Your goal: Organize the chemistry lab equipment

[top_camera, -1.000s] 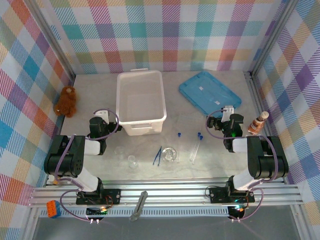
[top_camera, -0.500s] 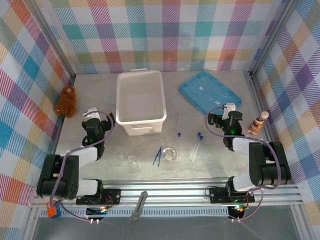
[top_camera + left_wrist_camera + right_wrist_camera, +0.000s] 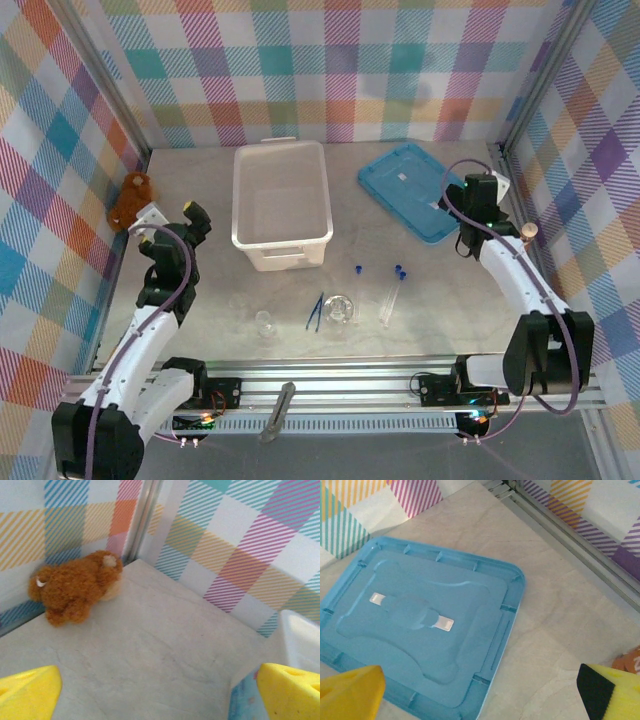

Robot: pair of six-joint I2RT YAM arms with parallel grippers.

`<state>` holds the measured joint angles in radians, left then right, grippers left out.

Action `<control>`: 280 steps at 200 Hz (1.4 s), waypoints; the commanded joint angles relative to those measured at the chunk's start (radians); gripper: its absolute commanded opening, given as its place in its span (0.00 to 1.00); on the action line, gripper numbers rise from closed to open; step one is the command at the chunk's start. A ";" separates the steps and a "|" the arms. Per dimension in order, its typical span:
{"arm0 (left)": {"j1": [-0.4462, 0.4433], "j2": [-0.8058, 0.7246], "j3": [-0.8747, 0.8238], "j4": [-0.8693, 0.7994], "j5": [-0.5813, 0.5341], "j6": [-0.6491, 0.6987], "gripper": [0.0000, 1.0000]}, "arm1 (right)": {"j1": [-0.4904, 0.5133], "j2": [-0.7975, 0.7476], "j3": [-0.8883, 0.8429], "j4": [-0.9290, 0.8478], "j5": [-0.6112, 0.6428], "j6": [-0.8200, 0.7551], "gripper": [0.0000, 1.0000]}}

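Observation:
The chemistry lab equipment lies at the front middle of the table: a small clear beaker, dark-blue tweezers, a round glass flask and three thin blue-capped tubes. My left gripper is raised at the left, open and empty, facing the corner. My right gripper hovers open and empty above the right edge of the blue lid. Both grippers are well away from the glassware.
An empty white bin stands at the back middle. A brown teddy bear sits in the left corner. A brown bottle-shaped figure stands by the right wall. Patterned walls enclose the table.
Both arms have unfolded from their low rest poses. The left gripper swung out left toward the teddy's corner; the right gripper rose and moved back over the lid's edge. Jaws stayed open.

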<state>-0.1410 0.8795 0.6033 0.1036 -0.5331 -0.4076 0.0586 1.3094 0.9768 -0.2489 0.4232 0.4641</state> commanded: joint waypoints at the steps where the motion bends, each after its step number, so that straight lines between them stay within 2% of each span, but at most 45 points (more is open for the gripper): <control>1: -0.040 -0.016 0.064 -0.141 0.021 -0.036 1.00 | 0.016 -0.040 0.030 -0.161 -0.034 0.043 0.99; 14: -0.063 -0.020 0.095 -0.175 0.050 -0.037 1.00 | 0.025 -0.058 0.040 -0.190 -0.071 0.022 0.99; 41: -0.109 0.010 0.170 -0.249 0.140 -0.030 0.93 | 0.058 -0.112 0.045 -0.219 -0.168 -0.035 0.99; 83: -0.193 0.045 0.198 -0.271 0.252 -0.004 0.87 | 0.156 -0.156 0.064 -0.295 -0.172 -0.073 0.99; 124: -0.316 0.068 0.246 -0.281 0.275 0.066 0.86 | 0.170 -0.126 0.102 -0.367 -0.191 -0.048 0.99; 142: -0.361 0.094 0.268 -0.284 0.307 0.093 0.85 | 0.171 -0.093 0.116 -0.375 -0.252 -0.028 0.99; 172: -0.447 0.145 0.296 -0.300 0.321 0.135 0.84 | 0.182 -0.041 0.097 -0.347 -0.368 0.005 0.98; 203: -0.553 0.179 0.318 -0.327 0.309 0.173 0.83 | 0.237 -0.006 0.059 -0.366 -0.330 0.030 0.97; 265: -0.750 0.220 0.330 -0.315 0.270 0.210 0.78 | 0.344 -0.021 -0.063 -0.385 -0.294 0.095 0.86; 280: -0.804 0.242 0.330 -0.297 0.233 0.218 0.76 | 0.374 -0.015 -0.085 -0.390 -0.278 0.110 0.83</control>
<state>-0.8764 1.0935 0.9024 -0.2111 -0.2512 -0.2214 0.3916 1.3010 0.9211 -0.6106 0.1192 0.5282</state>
